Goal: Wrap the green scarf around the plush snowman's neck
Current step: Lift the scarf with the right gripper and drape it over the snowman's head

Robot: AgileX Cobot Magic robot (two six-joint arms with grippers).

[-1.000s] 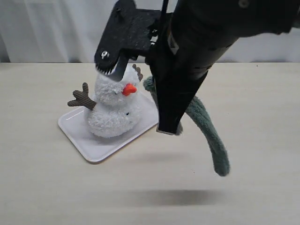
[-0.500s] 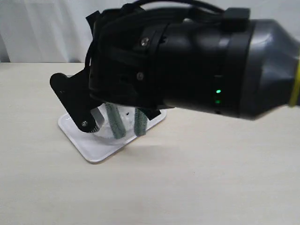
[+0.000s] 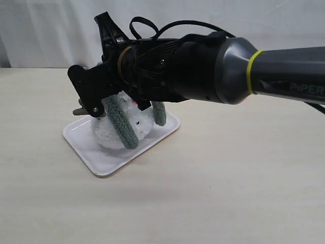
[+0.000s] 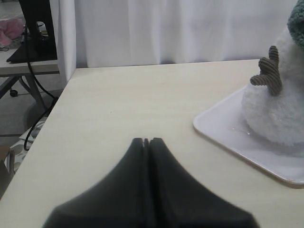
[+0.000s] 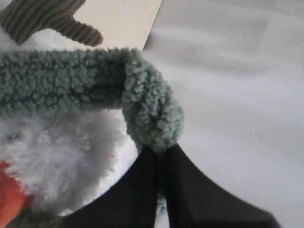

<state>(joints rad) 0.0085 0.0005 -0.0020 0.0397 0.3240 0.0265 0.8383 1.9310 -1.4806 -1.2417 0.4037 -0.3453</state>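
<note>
Pale wooden table (image 3: 228,193) runs wide and bare in front of and to the right of the scene, with a white curtain (image 3: 51,30) closing off the back. The green scarf (image 3: 124,129) is draped over the plush snowman (image 3: 109,137), which is largely hidden behind the arm. One end hangs down the front of its white body and the other end hangs just beside it on the right. The right gripper (image 5: 159,149) has its fingers pressed together on a fold of the scarf, close above the snowman's fluff and near a brown twig arm (image 4: 267,76). The snowman stands in a shallow white tray (image 3: 101,165), whose near corner is bare. The right arm reaches across from the right and covers the snowman's head in the exterior view. The left gripper (image 4: 146,141) is held high over the table, well apart from the tray, its fingers together on nothing. The table's left edge lies close to it.
</note>
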